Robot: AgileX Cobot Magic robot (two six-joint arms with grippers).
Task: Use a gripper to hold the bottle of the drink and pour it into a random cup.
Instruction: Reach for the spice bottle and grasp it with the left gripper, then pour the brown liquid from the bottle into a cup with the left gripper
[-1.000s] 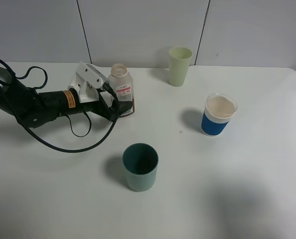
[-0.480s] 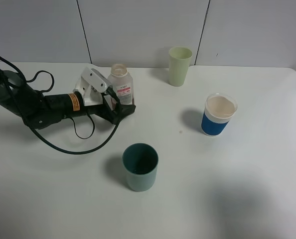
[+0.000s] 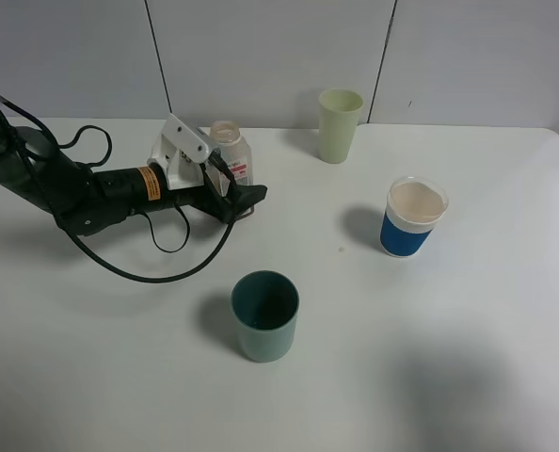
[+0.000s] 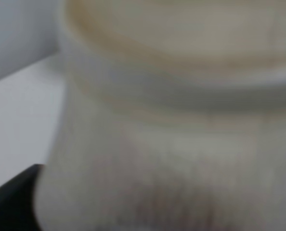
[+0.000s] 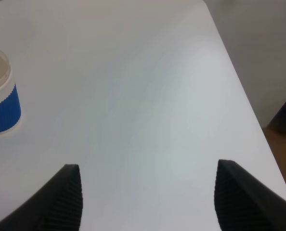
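Bottle of the drink (image 3: pixel 231 151) stands upright on the far left part of the white table (image 3: pixel 468 358), well apart from all three cups.

Nearest the camera is the cup (image 3: pixel 264 315), teal-green outside and dark green inside, standing alone near the middle of the table. Farther back on the right is a blue-and-white cup (image 3: pixel 409 218), upright, with a pale inside.

Beyond the teal cup and to the left, the left gripper (image 3: pixel 245 188) lies low over the table on its black arm, with a white block, an orange label and looping black cables. Its jaws reach alongside the bottle. One dark finger (image 3: pixel 251 198) crosses in front of the bottle's base and the other is hidden behind it, so I cannot tell whether they press on it.

The bottle is small, clear and squarish, with a wide capless neck and a white-and-red label facing the camera. In the left wrist view it fills the picture as a pale blur (image 4: pixel 181 120).

Farthest back, by the wall, stands a tall pale green cup (image 3: pixel 340 124).

The right gripper (image 5: pixel 148 192) hangs over bare table with its jaws wide apart, holding nothing.
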